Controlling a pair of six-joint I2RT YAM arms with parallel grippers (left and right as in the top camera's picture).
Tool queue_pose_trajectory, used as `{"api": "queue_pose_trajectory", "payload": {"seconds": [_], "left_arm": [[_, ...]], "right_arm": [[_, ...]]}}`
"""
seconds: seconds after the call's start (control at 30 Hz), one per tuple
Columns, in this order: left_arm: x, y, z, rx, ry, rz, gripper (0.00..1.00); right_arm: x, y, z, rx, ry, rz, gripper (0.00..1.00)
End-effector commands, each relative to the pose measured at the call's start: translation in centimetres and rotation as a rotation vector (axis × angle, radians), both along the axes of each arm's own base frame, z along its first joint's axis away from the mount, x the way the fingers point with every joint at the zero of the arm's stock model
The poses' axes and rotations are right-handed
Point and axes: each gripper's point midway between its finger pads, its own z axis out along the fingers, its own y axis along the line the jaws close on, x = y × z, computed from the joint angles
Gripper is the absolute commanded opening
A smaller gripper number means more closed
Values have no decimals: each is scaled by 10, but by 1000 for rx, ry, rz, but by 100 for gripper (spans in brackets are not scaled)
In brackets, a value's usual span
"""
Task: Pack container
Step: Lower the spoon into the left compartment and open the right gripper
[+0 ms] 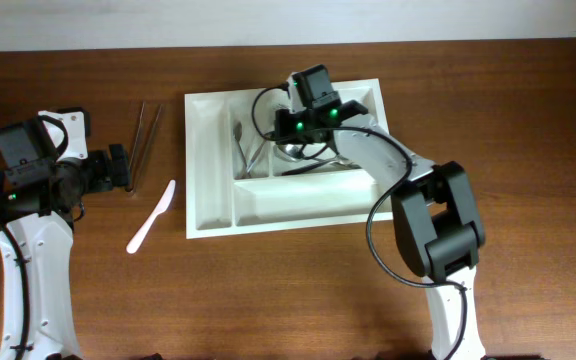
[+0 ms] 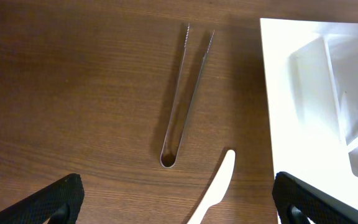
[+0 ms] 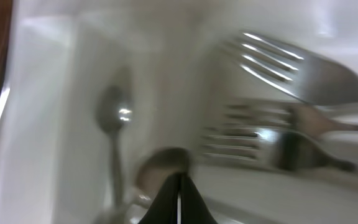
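Note:
The white cutlery tray (image 1: 268, 205) lies at the table's middle. It holds several metal utensils, among them a spoon (image 3: 113, 121) and forks (image 3: 278, 59), blurred in the right wrist view. My right gripper (image 3: 179, 186) is shut, low inside the tray's upper compartments (image 1: 280, 140), its tips next to a spoon bowl (image 3: 163, 163). My left gripper (image 2: 179, 205) is wide open and empty above the table left of the tray (image 2: 297, 93). Metal tongs (image 2: 185, 93) and a white plastic knife (image 2: 215, 193) lie in front of it.
The tongs (image 1: 146, 140) and white knife (image 1: 151, 216) lie on the brown wood table left of the tray. The tray's long front compartment (image 1: 288, 200) holds nothing. The table's far edge runs along the top.

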Motion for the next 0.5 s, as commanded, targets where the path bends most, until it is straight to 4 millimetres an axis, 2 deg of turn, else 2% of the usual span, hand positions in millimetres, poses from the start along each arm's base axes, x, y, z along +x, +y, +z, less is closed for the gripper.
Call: {"api": "queue_pose_trajectory", "payload": {"seconds": [0.0, 0.2, 0.47], "left_arm": [[4, 1, 7, 7, -20, -14, 99], [4, 1, 7, 7, -20, -14, 99], [4, 1, 7, 7, -20, -14, 99]], "right_arm": [[10, -26, -10, -21, 27, -57, 4], [13, -30, -9, -20, 24, -67, 4], [1, -9, -26, -60, 35, -34, 4]]}}
